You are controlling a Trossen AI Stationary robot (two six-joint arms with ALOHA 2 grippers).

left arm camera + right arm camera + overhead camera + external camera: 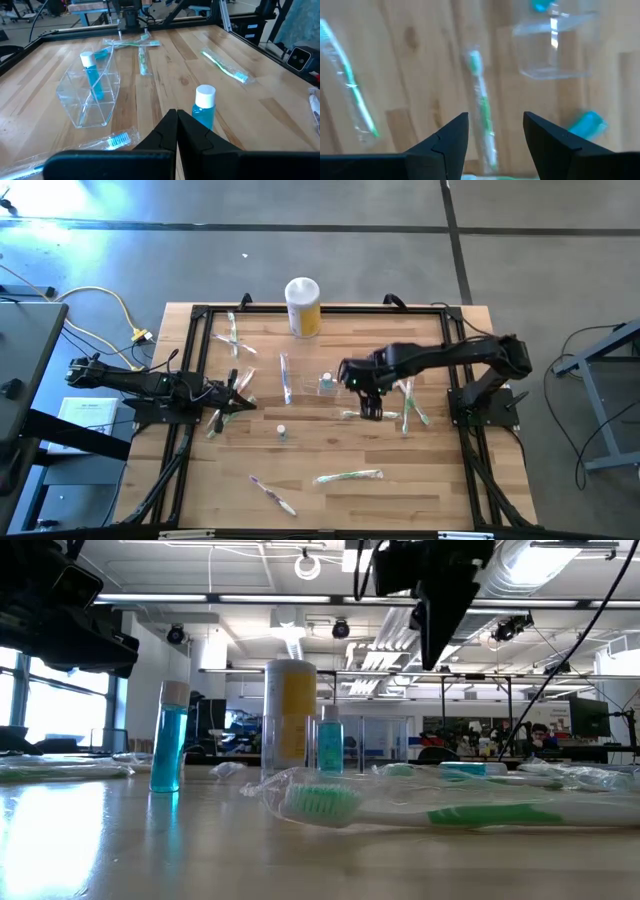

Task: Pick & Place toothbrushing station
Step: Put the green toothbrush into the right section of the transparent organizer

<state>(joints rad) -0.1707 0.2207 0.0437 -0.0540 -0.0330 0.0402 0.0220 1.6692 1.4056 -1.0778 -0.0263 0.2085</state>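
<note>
A: Where is the right end effector (pixel 371 408) placed, and in what state is it seen?

B: It is hung over the middle of the surface (pixel 430 480), just beside the clear holder (pixel 327 385). Its fingers are spread apart and nothing is held between them, as shown in the right wrist view.

A: And what is lined up beneath it?

B: A wrapped green toothbrush (pixel 482 112) is seen directly below the gap between the fingers. Its long axis runs roughly along the line of sight of the wrist camera, so the fingers are set across the handle, one on each side. That is judged to be the relation on which the next move depends: a straight descent would be expected to bring the fingers down astride the handle.

A: Is the holder close?

B: It is found just past the toothbrush head, with a small blue bottle (pixel 93 75) already stood inside it. A short carry would be needed.

A: What of the other arm?

B: The left end effector (pixel 232 392) is parked at the left edge of the surface, fingers pressed together and empty. A second small blue bottle (pixel 203 107) is stood just ahead of it. The right arm is clearly the nearer to this toothbrush.
</note>
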